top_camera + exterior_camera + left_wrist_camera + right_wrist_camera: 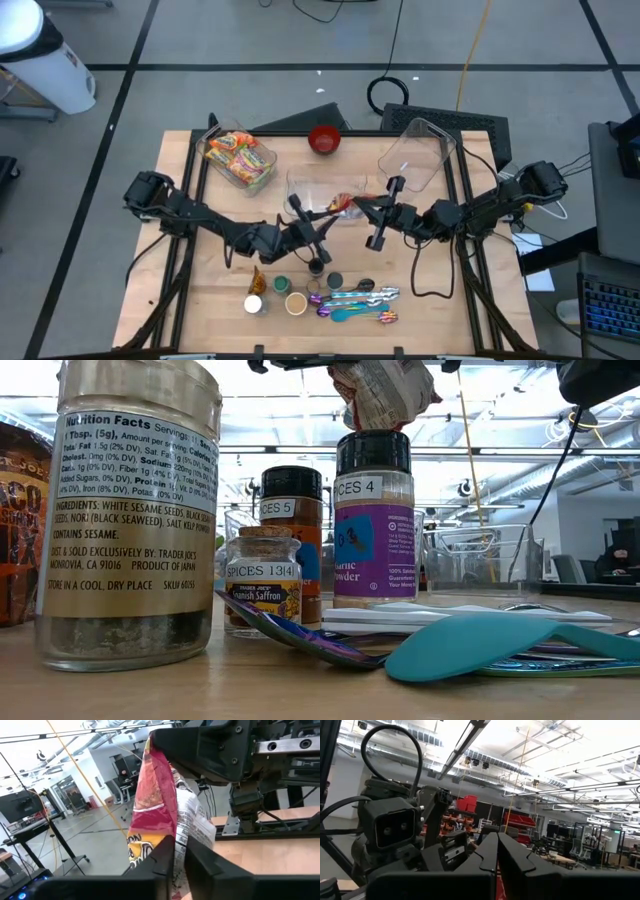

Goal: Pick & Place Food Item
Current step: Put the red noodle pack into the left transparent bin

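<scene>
A hand-over appears under way: the snack bag [152,805] is pinched between both the left hand [178,851] and the right hand [352,204], so release by one is judged next.

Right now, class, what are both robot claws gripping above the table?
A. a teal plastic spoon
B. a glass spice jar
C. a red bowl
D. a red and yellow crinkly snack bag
D: the left claw and right claw pinch the red and yellow crinkly snack bag between them.
</scene>
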{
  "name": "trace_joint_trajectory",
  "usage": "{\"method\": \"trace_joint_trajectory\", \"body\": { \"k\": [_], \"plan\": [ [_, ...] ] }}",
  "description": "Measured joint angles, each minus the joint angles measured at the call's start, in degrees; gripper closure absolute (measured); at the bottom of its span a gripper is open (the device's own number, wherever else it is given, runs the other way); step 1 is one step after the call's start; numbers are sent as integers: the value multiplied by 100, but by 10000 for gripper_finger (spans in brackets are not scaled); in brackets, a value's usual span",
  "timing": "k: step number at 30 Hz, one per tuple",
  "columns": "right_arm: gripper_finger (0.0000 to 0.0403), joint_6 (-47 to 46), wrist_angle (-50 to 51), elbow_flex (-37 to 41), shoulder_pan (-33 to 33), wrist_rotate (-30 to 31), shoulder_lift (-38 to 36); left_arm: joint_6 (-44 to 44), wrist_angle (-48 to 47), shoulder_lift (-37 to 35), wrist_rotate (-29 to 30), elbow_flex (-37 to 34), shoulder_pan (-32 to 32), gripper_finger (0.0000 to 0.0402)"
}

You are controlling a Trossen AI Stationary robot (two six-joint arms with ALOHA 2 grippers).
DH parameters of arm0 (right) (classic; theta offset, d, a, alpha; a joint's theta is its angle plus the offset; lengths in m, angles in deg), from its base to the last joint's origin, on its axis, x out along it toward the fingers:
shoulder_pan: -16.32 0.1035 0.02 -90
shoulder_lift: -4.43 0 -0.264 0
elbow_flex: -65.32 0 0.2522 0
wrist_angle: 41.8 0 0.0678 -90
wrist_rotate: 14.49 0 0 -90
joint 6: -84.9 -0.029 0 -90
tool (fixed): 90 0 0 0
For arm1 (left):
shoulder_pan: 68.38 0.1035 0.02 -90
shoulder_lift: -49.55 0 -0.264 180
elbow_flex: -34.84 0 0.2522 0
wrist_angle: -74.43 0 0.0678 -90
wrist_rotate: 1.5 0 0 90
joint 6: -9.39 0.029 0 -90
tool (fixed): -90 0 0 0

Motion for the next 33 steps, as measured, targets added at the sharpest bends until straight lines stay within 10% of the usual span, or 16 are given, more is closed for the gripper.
{"method": "trace_joint_trajectory", "body": {
  "k": [6, 21, 33],
  "plan": [
    [390, -179, 236, 0, 0, 0, -12, 379, 55, 0, 68, 0, -104, 392],
    [186, -1342, 2773, 2, 114, 779, -1316, 651, 84, -149, 671, -4, -248, 397],
    [174, -2183, 4595, 2, 336, 787, -2013, 838, 1, -221, 1088, -5, -274, 392]
  ]
}}
